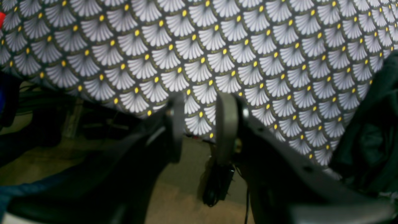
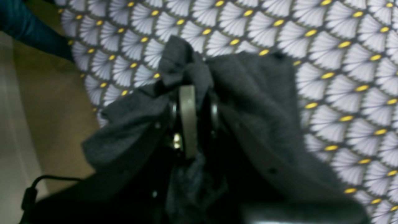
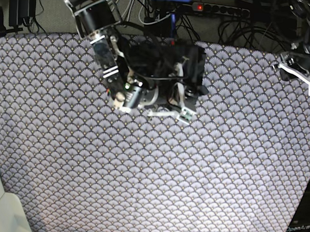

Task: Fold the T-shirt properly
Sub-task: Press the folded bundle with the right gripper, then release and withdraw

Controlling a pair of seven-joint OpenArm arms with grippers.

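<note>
Right hand (image 2: 199, 93) pinches a bunch of the T-shirt (image 2: 248, 102), which lies crumpled around it on the table (image 3: 151, 179). Left hand (image 1: 200, 124) hangs spread and empty, well apart. Gathering stage; next, probably lift and spread it flat.

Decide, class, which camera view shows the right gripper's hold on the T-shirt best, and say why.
The right wrist view: the right gripper sits shut on bunched dark T-shirt fabric, close up. The base view shows only a small dark heap under that arm. The left wrist view catches just a dark fold at its right edge.
</note>
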